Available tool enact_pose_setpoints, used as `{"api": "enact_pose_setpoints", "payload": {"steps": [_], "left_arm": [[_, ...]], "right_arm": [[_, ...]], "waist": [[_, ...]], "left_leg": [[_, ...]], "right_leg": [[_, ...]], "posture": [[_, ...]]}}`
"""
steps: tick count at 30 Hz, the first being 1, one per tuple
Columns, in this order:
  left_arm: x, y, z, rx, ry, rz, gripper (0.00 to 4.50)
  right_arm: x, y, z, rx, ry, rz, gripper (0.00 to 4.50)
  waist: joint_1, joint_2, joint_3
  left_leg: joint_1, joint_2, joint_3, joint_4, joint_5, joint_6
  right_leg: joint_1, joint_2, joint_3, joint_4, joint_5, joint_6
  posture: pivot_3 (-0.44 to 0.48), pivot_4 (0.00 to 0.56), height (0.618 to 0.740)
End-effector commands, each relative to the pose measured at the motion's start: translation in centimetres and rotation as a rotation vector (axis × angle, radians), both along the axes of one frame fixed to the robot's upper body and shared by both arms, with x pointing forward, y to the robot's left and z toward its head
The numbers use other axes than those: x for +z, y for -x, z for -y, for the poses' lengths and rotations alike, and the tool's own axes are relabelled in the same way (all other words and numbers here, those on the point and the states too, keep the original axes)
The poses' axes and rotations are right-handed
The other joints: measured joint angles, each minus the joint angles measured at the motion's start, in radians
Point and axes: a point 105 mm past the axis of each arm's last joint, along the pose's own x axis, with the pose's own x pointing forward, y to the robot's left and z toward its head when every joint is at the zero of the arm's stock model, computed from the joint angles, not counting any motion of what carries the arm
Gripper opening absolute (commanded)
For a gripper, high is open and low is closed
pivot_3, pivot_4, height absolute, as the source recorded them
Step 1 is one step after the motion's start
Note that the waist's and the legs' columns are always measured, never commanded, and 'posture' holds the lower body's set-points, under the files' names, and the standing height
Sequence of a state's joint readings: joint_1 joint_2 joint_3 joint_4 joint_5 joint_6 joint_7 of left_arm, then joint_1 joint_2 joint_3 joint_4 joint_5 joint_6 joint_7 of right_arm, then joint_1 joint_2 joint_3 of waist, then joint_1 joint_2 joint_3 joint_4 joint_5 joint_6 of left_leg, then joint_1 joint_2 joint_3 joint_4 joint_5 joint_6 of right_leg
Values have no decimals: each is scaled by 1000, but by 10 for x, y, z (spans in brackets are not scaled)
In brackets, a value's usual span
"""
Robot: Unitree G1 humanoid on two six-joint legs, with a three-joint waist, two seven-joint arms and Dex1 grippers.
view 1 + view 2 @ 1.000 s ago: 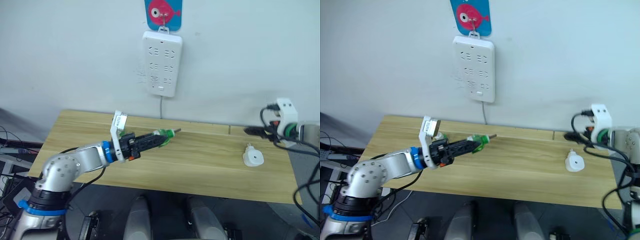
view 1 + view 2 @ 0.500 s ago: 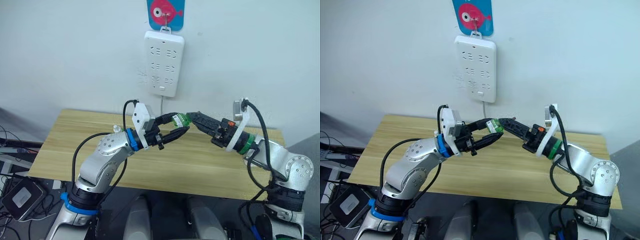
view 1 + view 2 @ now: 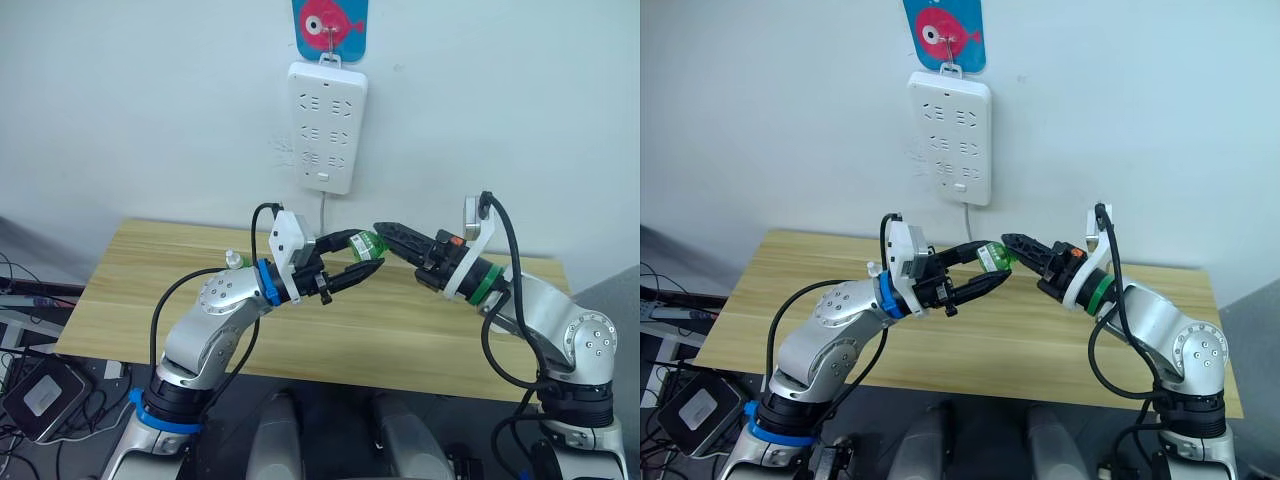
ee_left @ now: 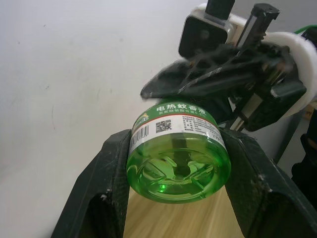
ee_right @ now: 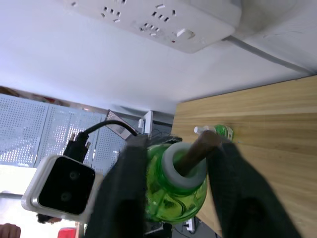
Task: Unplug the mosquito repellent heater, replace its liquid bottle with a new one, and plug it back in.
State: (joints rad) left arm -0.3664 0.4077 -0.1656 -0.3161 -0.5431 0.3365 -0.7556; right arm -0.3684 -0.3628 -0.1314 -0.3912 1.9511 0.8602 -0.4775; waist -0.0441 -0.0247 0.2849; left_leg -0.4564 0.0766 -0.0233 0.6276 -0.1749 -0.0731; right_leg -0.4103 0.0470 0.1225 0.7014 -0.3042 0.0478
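A green liquid bottle (image 4: 178,163) hangs in the air above the table, lying sideways, and my left gripper (image 3: 365,255) is shut on its body, one black finger on each side. My right gripper (image 3: 382,233) meets it from the right. Its fingers (image 5: 233,183) close on the bottle's white collar (image 5: 173,171), from which a brown wick sticks out. Another small green bottle (image 5: 214,131) with a white cap stands on the table behind my left arm. The mosquito repellent heater is hidden.
A white power strip (image 3: 328,125) hangs on the wall under a blue hook with a pink fish (image 3: 330,25); its cord drops behind the wooden table (image 3: 150,270). Both arms meet above the table's middle.
A second ago the bottle was already high over the table and my right gripper stood open at the right edge. Both arms have met, and the right gripper has closed on the bottle's neck.
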Motion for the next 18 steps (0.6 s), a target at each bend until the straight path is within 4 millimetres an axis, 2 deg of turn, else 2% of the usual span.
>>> {"api": "enact_pose_setpoints", "payload": {"steps": [1,2,6,9,12,16,18], "left_arm": [[9,5,4,-11,-1,62,2262],[9,4,4,-6,-6,67,2262],[4,2,1,-5,-39,48,3617],[2,5,-4,-38,-89,15,4487],[2,7,-10,-69,-157,10,4500],[-5,12,-5,-133,-272,12,4500],[-7,12,0,-158,-290,8,4500]], "right_arm": [[12,10,-5,45,-14,62,816],[12,10,-5,47,-13,62,816],[7,6,5,20,2,49,815],[1,-7,28,-94,91,66,815],[-16,-19,49,-228,317,166,815],[-62,-36,76,-384,842,364,815],[-80,-43,89,-444,1005,440,815]], "waist": [[0,0,0],[2,0,0],[5,0,0],[8,0,0],[11,0,0],[12,0,0],[12,0,-1]], "left_leg": [[0,0,0,0,0,0],[0,0,0,0,0,0],[0,0,0,0,0,0],[0,0,0,0,0,0],[0,0,0,0,0,0],[1,0,0,0,0,0],[1,0,0,0,0,0]], "right_leg": [[0,0,0,0,1,-2],[0,0,0,0,2,-3],[0,0,0,0,2,-3],[0,0,0,0,2,-3],[0,0,0,0,1,-2],[0,0,-1,0,0,-1],[0,0,-1,0,0,1]], "posture": [[8,230,740],[12,235,740],[13,235,740],[13,234,740],[5,230,740],[-5,223,740],[-7,217,740]]}}
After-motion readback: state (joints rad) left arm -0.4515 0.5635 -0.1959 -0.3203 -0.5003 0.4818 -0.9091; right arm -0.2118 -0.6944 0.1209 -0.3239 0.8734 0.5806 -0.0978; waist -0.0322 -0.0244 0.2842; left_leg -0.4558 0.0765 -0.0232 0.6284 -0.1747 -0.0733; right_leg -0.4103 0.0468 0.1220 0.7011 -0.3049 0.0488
